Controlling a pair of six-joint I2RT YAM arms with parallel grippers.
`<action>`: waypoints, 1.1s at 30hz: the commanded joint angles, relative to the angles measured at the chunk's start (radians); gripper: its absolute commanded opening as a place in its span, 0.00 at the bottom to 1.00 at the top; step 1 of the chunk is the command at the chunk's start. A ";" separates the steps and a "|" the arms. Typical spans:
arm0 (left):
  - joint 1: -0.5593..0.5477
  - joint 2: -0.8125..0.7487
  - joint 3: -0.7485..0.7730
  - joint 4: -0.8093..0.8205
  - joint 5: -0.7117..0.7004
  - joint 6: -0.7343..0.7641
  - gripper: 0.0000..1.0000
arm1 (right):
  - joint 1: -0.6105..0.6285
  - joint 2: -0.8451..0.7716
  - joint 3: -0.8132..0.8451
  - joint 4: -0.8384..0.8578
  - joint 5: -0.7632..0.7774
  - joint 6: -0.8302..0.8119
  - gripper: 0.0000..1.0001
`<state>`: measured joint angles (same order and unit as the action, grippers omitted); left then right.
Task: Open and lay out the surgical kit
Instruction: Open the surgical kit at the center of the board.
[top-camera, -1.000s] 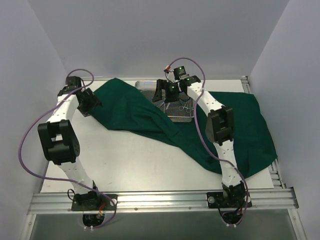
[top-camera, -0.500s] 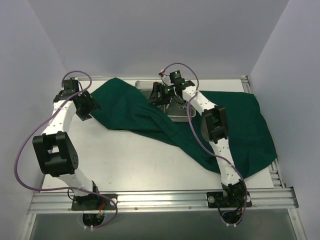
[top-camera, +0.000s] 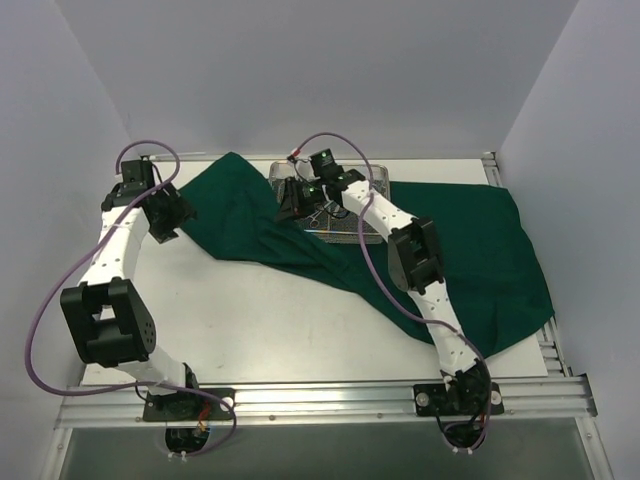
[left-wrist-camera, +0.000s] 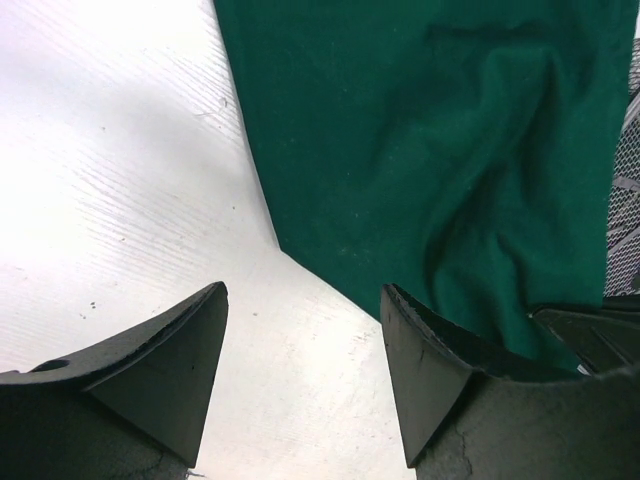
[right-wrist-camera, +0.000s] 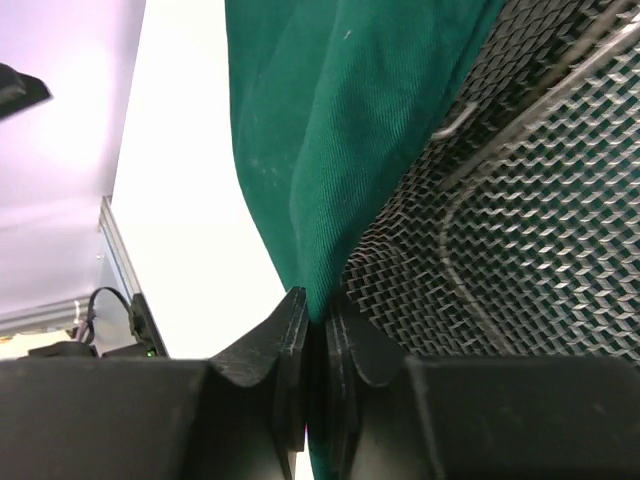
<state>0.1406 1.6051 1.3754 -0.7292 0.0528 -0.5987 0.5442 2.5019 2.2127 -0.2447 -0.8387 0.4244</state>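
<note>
The dark green cloth wrap (top-camera: 245, 215) lies spread over the table, its left flap bunched against the silver wire-mesh tray (top-camera: 352, 229). My right gripper (top-camera: 292, 203) is at the tray's left side and is shut on a fold of the cloth (right-wrist-camera: 330, 150), which is pinched between its pads (right-wrist-camera: 318, 305) beside the mesh (right-wrist-camera: 520, 220). A slim steel piece (right-wrist-camera: 455, 118) shows on the mesh. My left gripper (top-camera: 165, 215) hovers open over bare table at the cloth's left edge (left-wrist-camera: 420, 150), with nothing between its fingers (left-wrist-camera: 303, 300).
The cloth's right half (top-camera: 490, 250) drapes toward the table's right edge. White walls close in the left, back and right. An aluminium rail (top-camera: 320, 400) runs along the near edge by the arm bases.
My right arm has swung left across the tray and its gripper has closed on the cloth fold. The left arm has drawn back slightly to the left, still open.
</note>
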 joint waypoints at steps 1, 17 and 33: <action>0.011 -0.065 0.008 -0.016 -0.044 -0.001 0.72 | 0.060 -0.100 0.039 -0.041 0.009 -0.036 0.10; 0.086 -0.171 0.037 -0.065 -0.152 0.019 0.73 | 0.491 -0.175 -0.278 -0.221 -0.025 -0.281 0.09; 0.093 0.139 0.207 0.128 0.100 0.115 0.56 | 0.159 -0.517 -0.499 -0.031 0.222 -0.095 0.80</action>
<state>0.2310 1.7054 1.5078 -0.6956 0.0750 -0.5419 0.8139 2.1273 1.7100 -0.3386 -0.7017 0.2592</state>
